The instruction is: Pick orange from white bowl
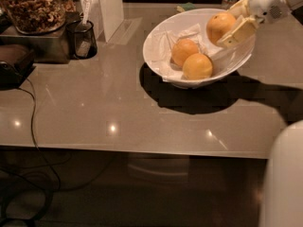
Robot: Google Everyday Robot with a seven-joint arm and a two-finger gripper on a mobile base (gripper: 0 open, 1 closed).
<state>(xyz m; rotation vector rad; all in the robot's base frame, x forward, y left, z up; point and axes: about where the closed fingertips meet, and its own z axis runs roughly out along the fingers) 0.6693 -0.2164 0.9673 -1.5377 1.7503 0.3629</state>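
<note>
Over the right side of the white bowl [152,48], the gripper [230,22] is clamped on the orange [218,26]. One pale finger is in front of the fruit and the other behind it, so it sits raised near the rim rather than nested in the crumpled paper [166,40]. Two other oranges [184,51] lie touching lower down. Since the bowl rests flat on the counter [94,103], a straight upward lift looks best for clearing the rim.
</note>
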